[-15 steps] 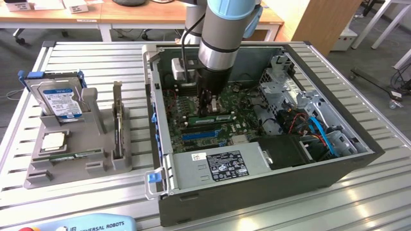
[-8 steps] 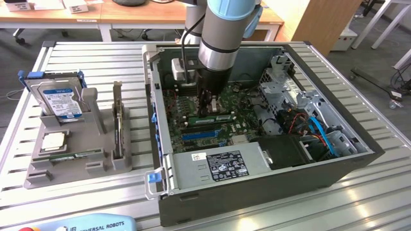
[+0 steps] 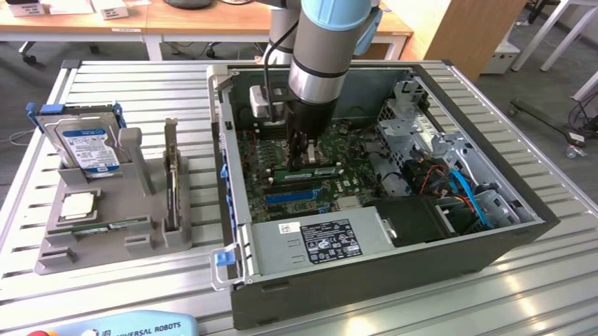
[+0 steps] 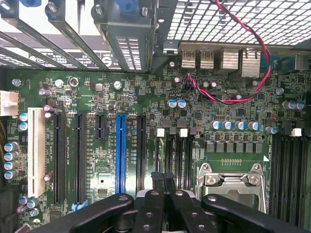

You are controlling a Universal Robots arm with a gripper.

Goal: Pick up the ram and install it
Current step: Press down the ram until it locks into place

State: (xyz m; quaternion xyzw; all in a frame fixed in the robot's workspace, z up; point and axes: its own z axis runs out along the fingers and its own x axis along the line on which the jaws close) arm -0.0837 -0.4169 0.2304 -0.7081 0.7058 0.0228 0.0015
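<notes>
— One arm, and it reaches down into the open computer case (image 3: 374, 210) on the counter (image 3: 131, 77). See the hand (image 3: 301, 155)?

— Yes, low over the motherboard (image 3: 323, 150). Its fingers (image 4: 163, 180) are pressed together, nothing between them.

— And the ram (image 3: 316, 171)?

— A green stick lies just beside the fingertips, down on the board near the blue slot (image 3: 291, 196). Whether it's seated, I can't tell.

— The grey holder (image 3: 112, 231) at the exterior view's left?

— It carries a hard drive (image 3: 86, 147), upright.

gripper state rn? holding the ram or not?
Gripper: fingers closed, down inside the PC case over the motherboard. Whether the ram sits between them cannot be told.
</notes>
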